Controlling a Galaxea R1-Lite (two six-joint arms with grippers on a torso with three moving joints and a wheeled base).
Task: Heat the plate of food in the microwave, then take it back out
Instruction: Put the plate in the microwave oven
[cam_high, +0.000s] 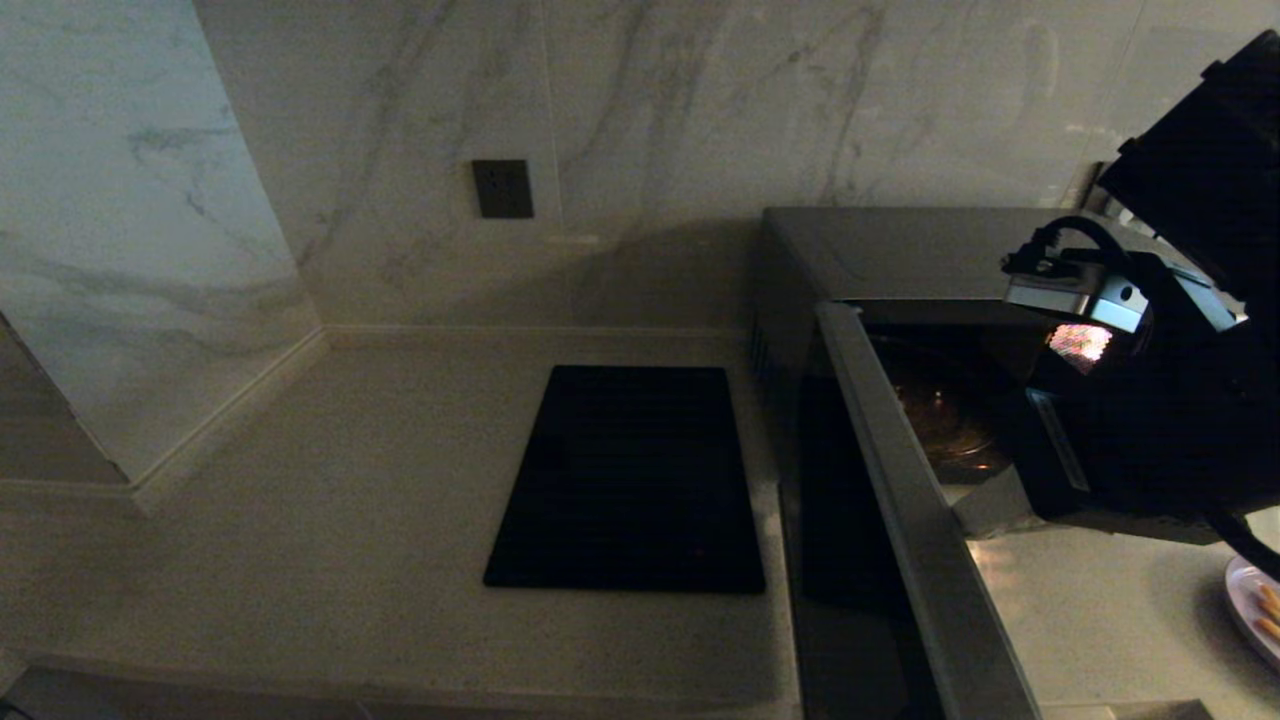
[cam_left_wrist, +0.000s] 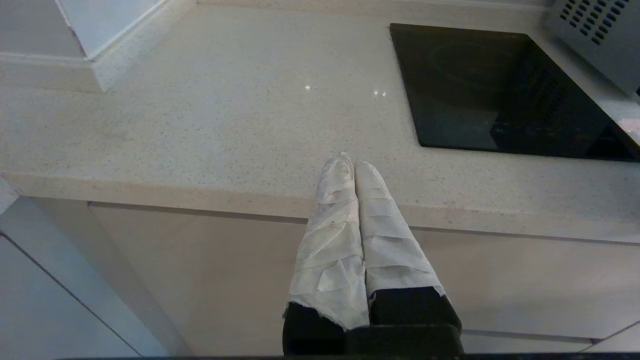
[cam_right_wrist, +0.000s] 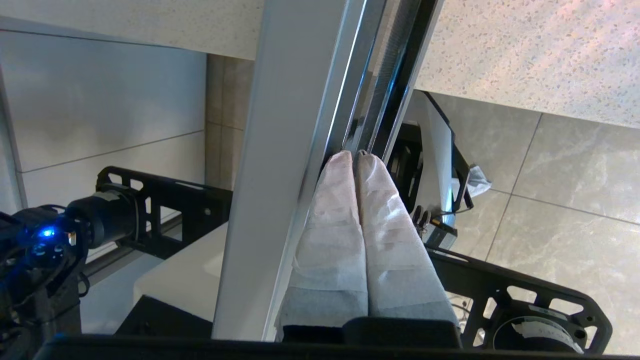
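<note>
The microwave (cam_high: 880, 250) stands at the right of the counter with its door (cam_high: 920, 520) swung out toward me; a glass turntable (cam_high: 940, 410) shows inside. The plate of food (cam_high: 1262, 605), pale with orange-tan sticks, lies on the counter at the far right edge, half cut off. My right arm (cam_high: 1130, 450) reaches across the open cavity. In the right wrist view my right gripper (cam_right_wrist: 356, 154) is shut and empty, its taped tips against the door's silver edge (cam_right_wrist: 280, 150). My left gripper (cam_left_wrist: 353, 162) is shut and empty, parked at the counter's front edge.
A flat black cooktop (cam_high: 630, 480) is set into the counter left of the microwave. Marble walls close the back and left, with a dark outlet (cam_high: 503, 188) on the back wall. The open door juts past the counter's front edge.
</note>
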